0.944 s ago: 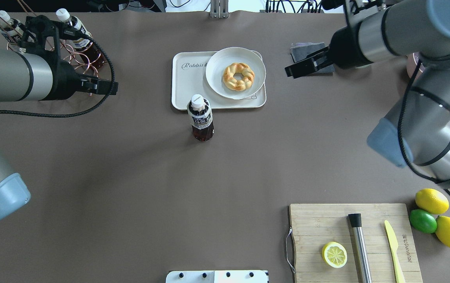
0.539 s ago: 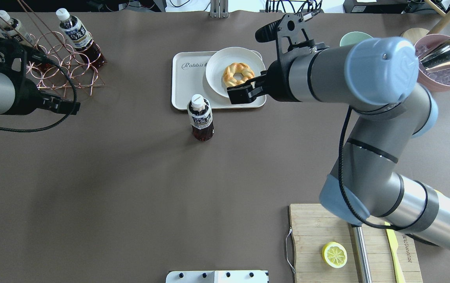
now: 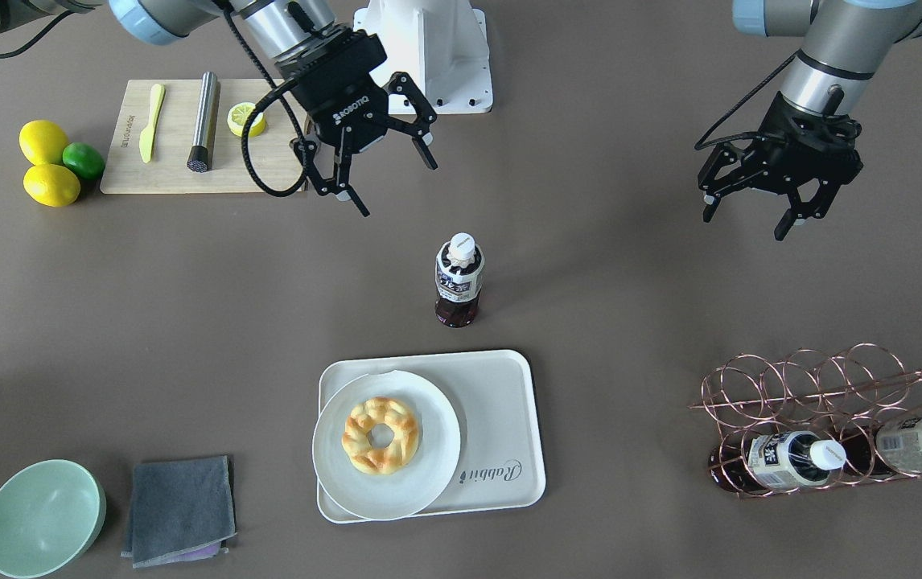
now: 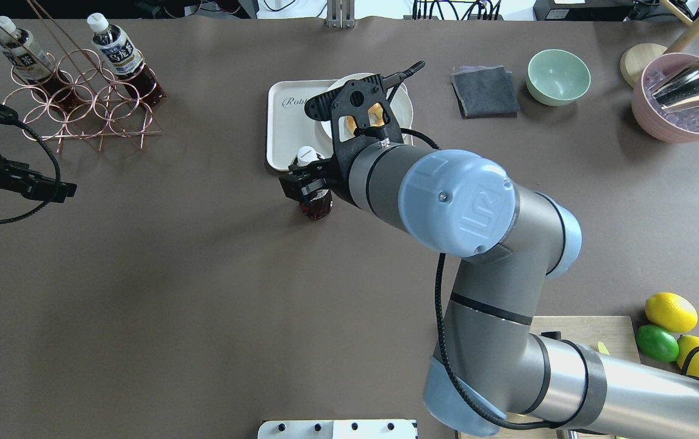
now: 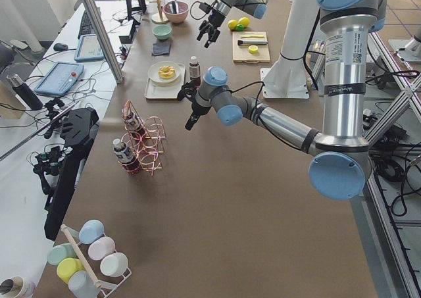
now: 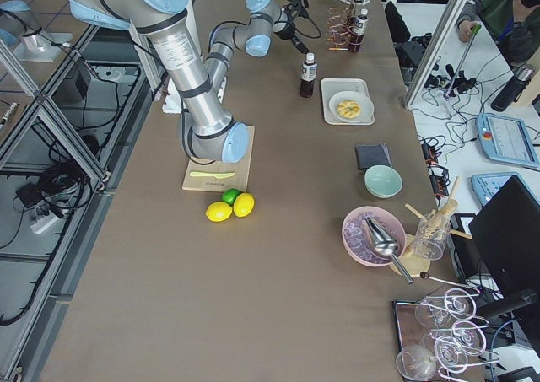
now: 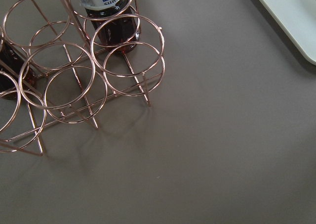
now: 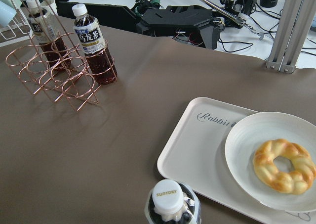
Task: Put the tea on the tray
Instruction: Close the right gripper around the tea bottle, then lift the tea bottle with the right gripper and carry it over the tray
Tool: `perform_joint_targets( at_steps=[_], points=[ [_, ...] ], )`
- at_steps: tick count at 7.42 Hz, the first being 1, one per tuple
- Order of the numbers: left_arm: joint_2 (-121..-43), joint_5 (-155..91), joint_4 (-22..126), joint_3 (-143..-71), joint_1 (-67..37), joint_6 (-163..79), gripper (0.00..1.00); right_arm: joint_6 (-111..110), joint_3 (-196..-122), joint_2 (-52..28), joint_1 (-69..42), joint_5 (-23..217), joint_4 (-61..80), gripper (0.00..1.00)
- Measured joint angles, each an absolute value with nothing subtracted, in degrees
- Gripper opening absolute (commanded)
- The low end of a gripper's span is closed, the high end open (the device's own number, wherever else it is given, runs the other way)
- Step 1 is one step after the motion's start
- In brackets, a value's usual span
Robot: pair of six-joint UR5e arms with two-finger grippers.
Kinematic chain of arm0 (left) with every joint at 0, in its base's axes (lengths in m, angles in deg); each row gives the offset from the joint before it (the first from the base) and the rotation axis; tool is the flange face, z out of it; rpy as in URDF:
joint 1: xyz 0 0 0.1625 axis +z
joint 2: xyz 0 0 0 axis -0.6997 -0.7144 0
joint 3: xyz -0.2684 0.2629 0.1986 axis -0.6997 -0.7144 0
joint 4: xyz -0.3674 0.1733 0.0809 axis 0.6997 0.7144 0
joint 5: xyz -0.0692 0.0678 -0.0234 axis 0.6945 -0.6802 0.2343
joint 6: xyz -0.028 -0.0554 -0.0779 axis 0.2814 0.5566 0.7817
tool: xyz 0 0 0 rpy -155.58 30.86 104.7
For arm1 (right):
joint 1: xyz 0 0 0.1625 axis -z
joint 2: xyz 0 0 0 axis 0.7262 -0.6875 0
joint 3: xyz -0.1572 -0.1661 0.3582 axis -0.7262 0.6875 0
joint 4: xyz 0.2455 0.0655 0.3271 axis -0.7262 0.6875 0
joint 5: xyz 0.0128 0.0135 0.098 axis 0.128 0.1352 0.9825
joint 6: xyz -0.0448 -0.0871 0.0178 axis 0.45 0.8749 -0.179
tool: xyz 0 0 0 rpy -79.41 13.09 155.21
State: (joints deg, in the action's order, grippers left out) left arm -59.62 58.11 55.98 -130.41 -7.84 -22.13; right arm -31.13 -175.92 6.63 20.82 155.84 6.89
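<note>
The tea [image 3: 458, 279] is a small bottle of dark brown liquid with a white cap. It stands upright on the table just in front of the cream "Rabbit" tray [image 3: 501, 418], apart from it. In the overhead view my right arm reaches over the tray [image 4: 285, 131], and my right gripper [image 4: 299, 183] covers part of the tea [image 4: 316, 207]. My right gripper [image 3: 399, 190] is open and empty, raised on the robot's side of the bottle. The right wrist view shows the tea's cap [image 8: 168, 194] just below the camera. My left gripper [image 3: 742, 225] is open and empty, far off to the side.
A white plate with a braided pastry [image 3: 384, 442] fills the tray's half away from its "Rabbit" lettering. A copper wire rack [image 4: 81, 91] at the far left holds two more bottles. A grey cloth [image 4: 485, 90], green bowl [image 4: 558, 76], pink bowl [image 4: 685, 97], wooden board [image 3: 187, 137] and lemons [image 3: 47, 165] lie around.
My right arm has swung from the far right across the tray to above the tea. My left arm has drawn back to the left, away from the rack.
</note>
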Motion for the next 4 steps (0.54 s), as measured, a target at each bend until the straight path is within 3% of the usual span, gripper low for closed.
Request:
perform_joint_targets(
  at_steps=[4],
  points=[
    [-57.2, 58.4, 59.4, -129.4, -8.1, -22.8, 1.0, -35.9, -166.4, 8.7, 23.7, 147.5, 0.8, 0.96]
  ],
)
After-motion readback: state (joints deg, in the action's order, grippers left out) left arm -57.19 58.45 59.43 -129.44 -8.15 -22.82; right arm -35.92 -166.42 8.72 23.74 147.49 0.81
